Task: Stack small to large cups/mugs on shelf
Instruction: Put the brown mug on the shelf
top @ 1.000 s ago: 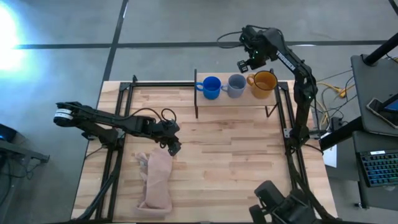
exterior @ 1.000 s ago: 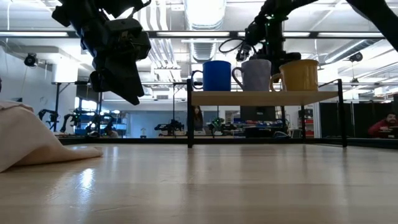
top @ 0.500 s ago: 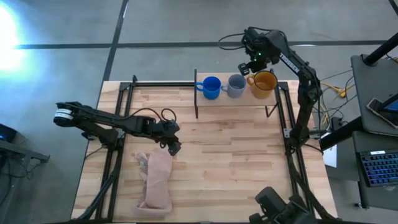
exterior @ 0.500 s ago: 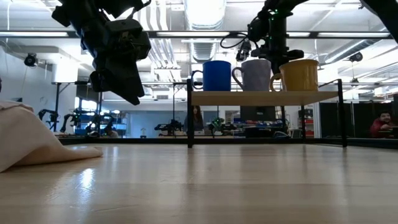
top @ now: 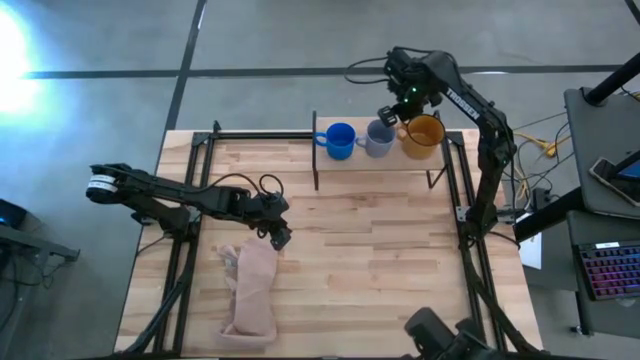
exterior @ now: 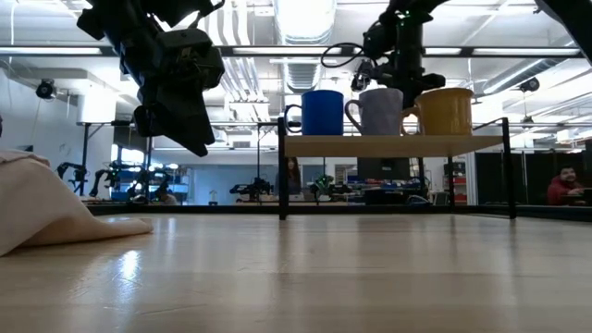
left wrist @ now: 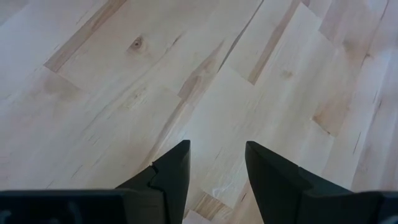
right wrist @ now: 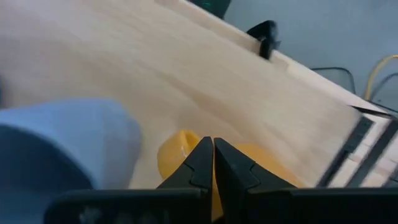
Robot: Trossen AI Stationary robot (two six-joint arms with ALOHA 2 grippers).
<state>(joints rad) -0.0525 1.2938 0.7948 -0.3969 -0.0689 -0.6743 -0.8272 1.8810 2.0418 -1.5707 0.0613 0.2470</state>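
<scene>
Three mugs stand in a row on the light-wood shelf (top: 365,162) at the table's far edge: a bright blue mug (top: 339,140), a grey-blue mug (top: 378,138) and a yellow-orange mug (top: 425,135). They also show in the low view (exterior: 323,112) (exterior: 381,111) (exterior: 449,111). My right gripper (top: 388,113) is shut and hovers by the far side of the grey-blue and yellow-orange mugs. In its wrist view (right wrist: 213,149) the yellow mug's handle (right wrist: 175,152) lies just behind the fingertips. My left gripper (top: 279,238) is open and empty above the tabletop. My right gripper's shut fingertips (right wrist: 205,152) come from above, slanting down, right by the yellow-orange mug's handle (right wrist: 171,155). I cannot tell whether they touch it. The mug stands upright on the shelf.
A pinkish-beige cloth (top: 250,290) lies crumpled on the near left of the tabletop, just below my left gripper; it also shows in the low view (exterior: 37,208). The shelf's black posts (top: 315,150) stand on the plank tabletop (top: 380,250).
My right gripper has shifted a little toward the table's near side and nearer the mugs, staying shut. The three mugs have stayed in place.
</scene>
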